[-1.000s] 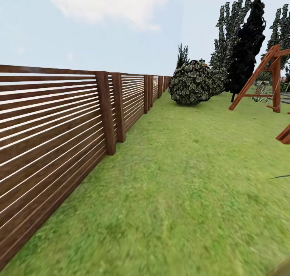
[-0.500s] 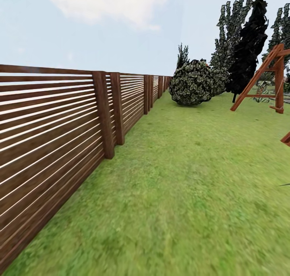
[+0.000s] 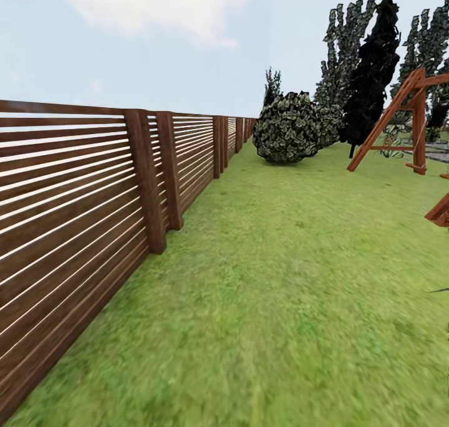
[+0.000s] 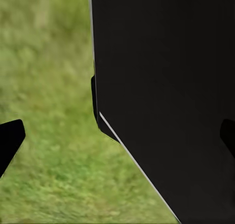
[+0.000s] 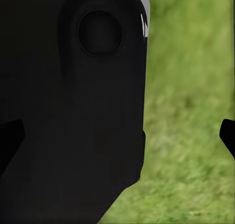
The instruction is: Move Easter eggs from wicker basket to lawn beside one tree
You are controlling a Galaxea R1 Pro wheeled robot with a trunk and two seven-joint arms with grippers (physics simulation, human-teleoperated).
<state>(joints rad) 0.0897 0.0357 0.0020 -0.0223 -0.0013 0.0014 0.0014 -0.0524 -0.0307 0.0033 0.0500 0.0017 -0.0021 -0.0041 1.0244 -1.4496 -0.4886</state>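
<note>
Mottled green lawn (image 3: 293, 277); brown slatted fence (image 3: 75, 190).

Garden colours along the fence

The lawn (image 3: 293, 277) was mottled green, the slatted fence (image 3: 75, 196) dark brown, the round bush (image 3: 288, 129) grey-green, one tree (image 3: 372, 71) all black, the swing frame (image 3: 408, 121) reddish-brown.

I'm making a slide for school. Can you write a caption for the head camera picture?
A slatted brown fence runs along the green lawn toward a round bush, tall trees and a wooden swing frame.
</note>
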